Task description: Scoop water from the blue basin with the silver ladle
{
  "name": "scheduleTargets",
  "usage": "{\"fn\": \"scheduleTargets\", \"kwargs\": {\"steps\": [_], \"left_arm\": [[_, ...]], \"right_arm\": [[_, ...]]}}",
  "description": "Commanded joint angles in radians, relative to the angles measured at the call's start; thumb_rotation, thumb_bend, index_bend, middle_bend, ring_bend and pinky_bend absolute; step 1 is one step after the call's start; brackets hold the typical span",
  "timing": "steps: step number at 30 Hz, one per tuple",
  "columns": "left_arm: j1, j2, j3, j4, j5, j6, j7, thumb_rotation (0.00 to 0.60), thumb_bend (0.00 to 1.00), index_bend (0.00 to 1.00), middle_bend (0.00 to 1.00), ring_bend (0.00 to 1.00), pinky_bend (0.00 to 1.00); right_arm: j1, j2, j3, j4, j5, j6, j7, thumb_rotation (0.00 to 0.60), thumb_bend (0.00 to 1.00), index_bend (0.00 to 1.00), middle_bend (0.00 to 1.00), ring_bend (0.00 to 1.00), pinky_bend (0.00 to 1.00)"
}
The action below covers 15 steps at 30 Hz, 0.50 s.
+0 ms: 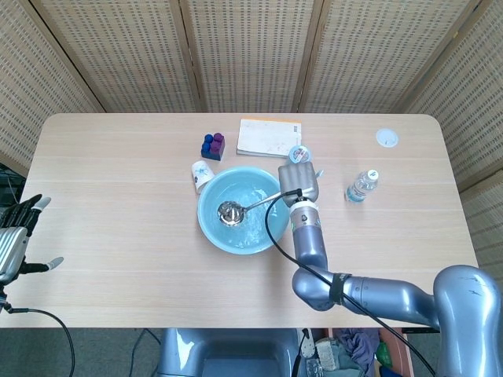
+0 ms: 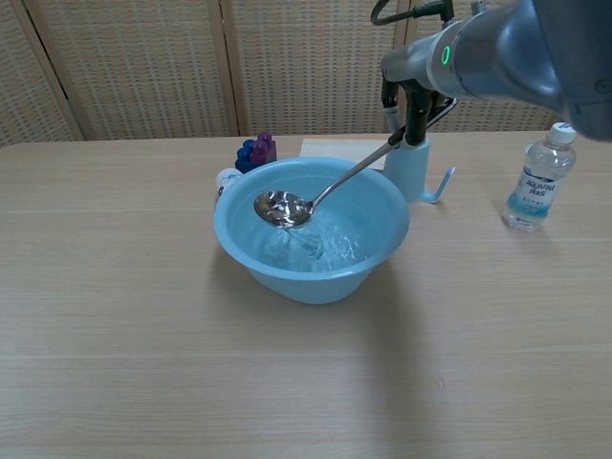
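The silver ladle [image 1: 229, 212] sits with its bowl raised over the water in the blue basin [image 1: 209, 229], handle running right and up to my right hand [image 1: 299, 182], which grips the handle just past the basin's right rim. From the head view I see the basin near the middle of the surface [image 1: 118, 236], with a small white cup [image 1: 201, 174] and blue and purple blocks [image 1: 212, 145] at its far left, a notebook [image 1: 269, 137] beyond it, a light blue mug [image 1: 299, 154] partly behind my hand, and a water bottle [image 1: 361, 186] further right. My left hand [image 1: 20, 236] hangs off the left edge, fingers apart, holding nothing.

In the chest view the ladle [image 2: 280, 207] is clearly lifted clear of the rippling water, bowl roughly level with the basin [image 2: 239, 249] rim; the right hand [image 2: 413, 96] closes on the handle high up. That height I cannot judge from above. The left hand shows only in the head view.

My worry: the long handle held short of its end may roll in my grip and tip the bowl, spilling on the surface. Swinging right, my arm could also clip the mug [image 2: 413, 170].
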<state>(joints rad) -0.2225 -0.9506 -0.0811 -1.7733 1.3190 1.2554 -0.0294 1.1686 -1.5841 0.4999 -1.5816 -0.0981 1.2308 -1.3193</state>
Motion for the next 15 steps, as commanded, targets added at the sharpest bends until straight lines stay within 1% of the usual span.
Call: {"fn": "scheduleTargets", "kwargs": {"steps": [1,15], "left_arm": [[0.0,0.0,0.0,-0.001,0.0,0.001,0.0,0.6,0.0,0.0,0.0,0.0,0.0],[0.002,0.006,-0.001,0.0,0.003,0.004,-0.012,0.6,0.0,0.0,0.0,0.0,0.0]], "right_arm": [[0.015,0.018,0.003,-0.016,0.015,0.011,0.004,0.6,0.86,0.8,0.99,1.0,1.0],[0.076,0.062,-0.003,-0.065,0.049,0.083,-0.004,0.6,0.86,0.81,0.99,1.0,1.0]]}}
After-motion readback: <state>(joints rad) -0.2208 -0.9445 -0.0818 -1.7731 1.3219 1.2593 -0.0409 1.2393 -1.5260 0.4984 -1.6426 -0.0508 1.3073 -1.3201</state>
